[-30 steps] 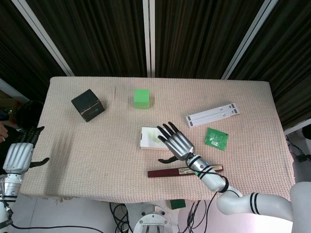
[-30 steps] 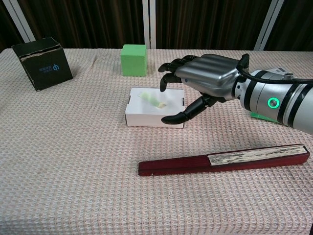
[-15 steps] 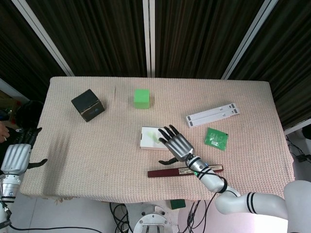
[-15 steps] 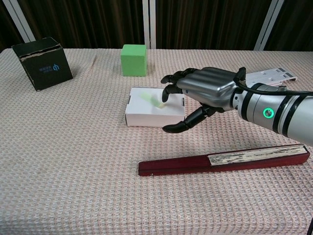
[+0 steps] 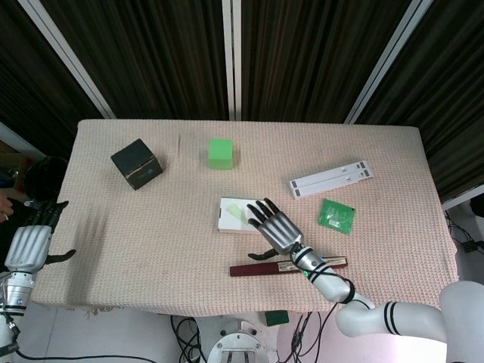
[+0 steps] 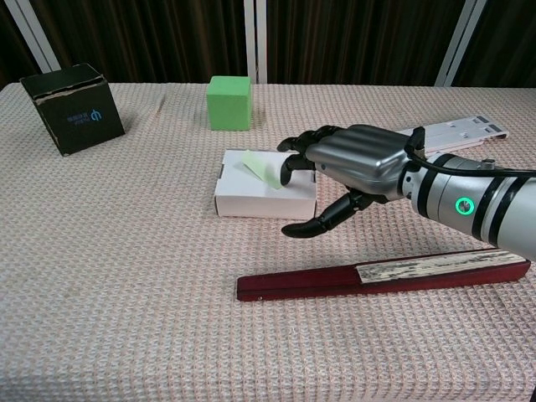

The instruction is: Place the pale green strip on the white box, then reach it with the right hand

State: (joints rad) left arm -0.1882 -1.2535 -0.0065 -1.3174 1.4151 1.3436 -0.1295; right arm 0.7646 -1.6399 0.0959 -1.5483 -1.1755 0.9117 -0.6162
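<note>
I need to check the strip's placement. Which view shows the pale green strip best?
The chest view: the pale green strip shows large on the white box, beside the right hand. The head view shows only a faint pale patch.

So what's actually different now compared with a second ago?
The right hand has drawn back toward the robot and sunk lower, its fingertips now at the near right edge of the white box. The pale green strip on the box looks lifted at one end. The left hand, green cube, black box and red strip stayed put.
</note>
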